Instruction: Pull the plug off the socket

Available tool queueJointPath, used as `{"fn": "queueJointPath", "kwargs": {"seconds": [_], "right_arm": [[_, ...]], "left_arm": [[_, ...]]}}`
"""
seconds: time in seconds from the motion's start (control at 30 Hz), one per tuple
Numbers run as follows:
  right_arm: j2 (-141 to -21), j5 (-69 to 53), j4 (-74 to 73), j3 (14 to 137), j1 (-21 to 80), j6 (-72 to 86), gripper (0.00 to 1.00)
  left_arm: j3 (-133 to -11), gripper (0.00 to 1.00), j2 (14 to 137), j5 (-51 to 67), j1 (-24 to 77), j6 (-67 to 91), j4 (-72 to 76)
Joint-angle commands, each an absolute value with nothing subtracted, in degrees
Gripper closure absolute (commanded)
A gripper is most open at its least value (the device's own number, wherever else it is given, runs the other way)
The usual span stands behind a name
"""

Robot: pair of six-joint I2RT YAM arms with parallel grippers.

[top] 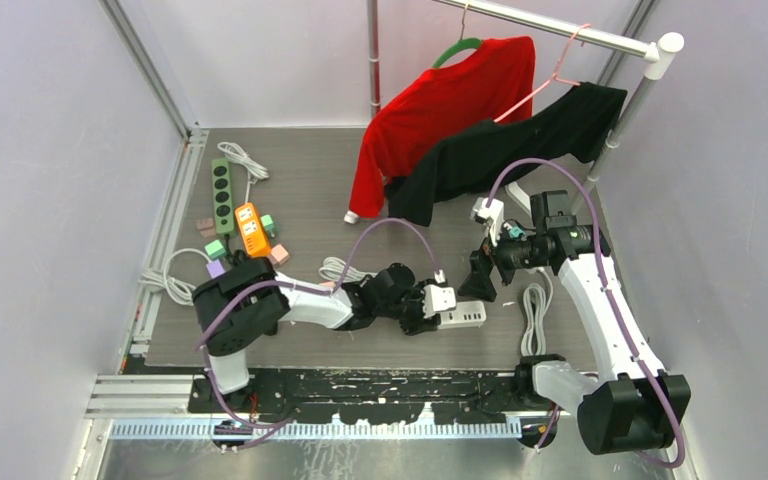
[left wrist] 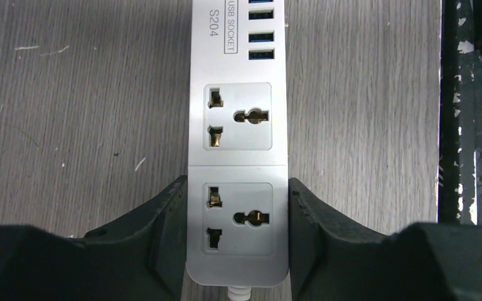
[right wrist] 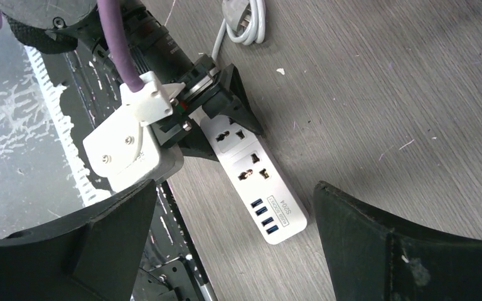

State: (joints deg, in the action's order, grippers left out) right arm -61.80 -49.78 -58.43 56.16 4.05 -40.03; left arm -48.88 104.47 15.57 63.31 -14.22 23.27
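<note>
Left gripper (left wrist: 237, 194) pinches the white power strip (left wrist: 238, 160) at its cord end, right gripper (right wrist: 233, 191) hanging spread and empty above; both sockets (left wrist: 236, 116) look bare, so a steady hold and straight lift-away should finish. Red shirt (top: 440, 110) hangs behind; coiled white cord (right wrist: 258, 28), plug (right wrist: 238, 14) seemingly on it, lies apart, obstructing nothing

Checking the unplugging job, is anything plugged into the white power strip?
Empty: both sockets on the power strip show bare holes, and its USB ports look vacant too.
</note>
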Motion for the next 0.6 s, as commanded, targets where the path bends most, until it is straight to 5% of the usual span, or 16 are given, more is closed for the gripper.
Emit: {"fn": "queueJointPath", "kwargs": {"seconds": [0.0,0.33,0.57], "right_arm": [[-61.09,-50.88,-58.14,58.25,4.37,-40.76,0.0],[-60.71,-49.24,-56.09,57.71,4.48,-38.98,0.0],[-60.57,-48.36,-54.36,56.66,4.48,-37.8,0.0]], "left_arm": [[-48.38,1.0,100.88,16.97,62.6,-11.77,25.35],[-38.18,1.0,77.18,-6.32,61.13,-5.06,17.76],[-36.75,1.0,58.86,-10.02,48.2,8.25,9.78]]}}
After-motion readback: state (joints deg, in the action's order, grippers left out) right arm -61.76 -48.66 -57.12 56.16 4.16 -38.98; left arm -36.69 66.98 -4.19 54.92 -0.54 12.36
